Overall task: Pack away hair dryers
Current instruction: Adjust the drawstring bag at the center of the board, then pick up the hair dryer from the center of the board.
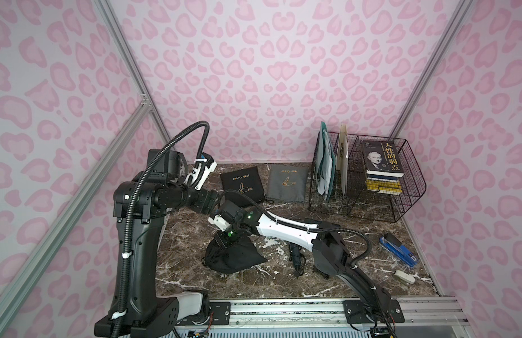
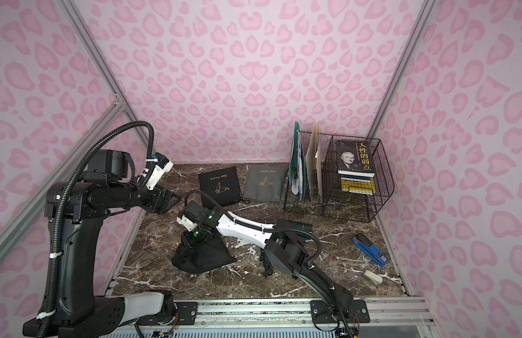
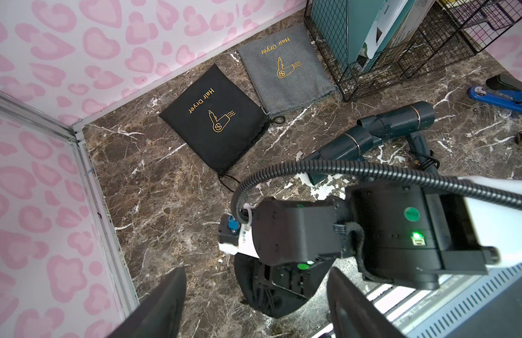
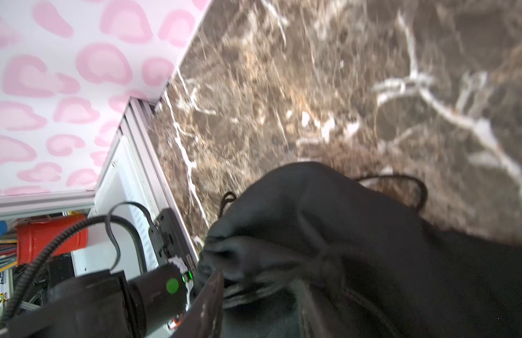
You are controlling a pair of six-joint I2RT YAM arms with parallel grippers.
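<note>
Gripping from above, my right pincer (image 4: 261,285) has its jaws on either side of the gathered mouth of a bulging black fabric pouch (image 1: 233,257). I read it as clenched on that cloth, though the wrist view is blurred. The pouch lies on the brown marble-patterned surface (image 1: 195,281), left of centre and toward the near edge. It is swollen as if loaded, but I cannot see what is inside. My left pincer (image 3: 255,281) hangs released, jaws wide with nothing between them, raised above the far left of the surface.

Right of the pouch, partly under my right forearm, one dark teal T-shaped plastic hair dryer (image 3: 353,142) lies just beside a second teal dryer (image 3: 400,118). Neither is packed. Along the far wall a flat black pouch with gold print (image 1: 243,187) and a flat grey pouch (image 1: 289,183) lie side by side, with a black wire rack (image 1: 371,204) to their right.

I judge the step in hand is closing off this pouch. To do it well I would hold the gather firmly and lift straight, so the load sinks away from the mouth. A sideways drag could spill the contents or sweep into the dryers.
</note>
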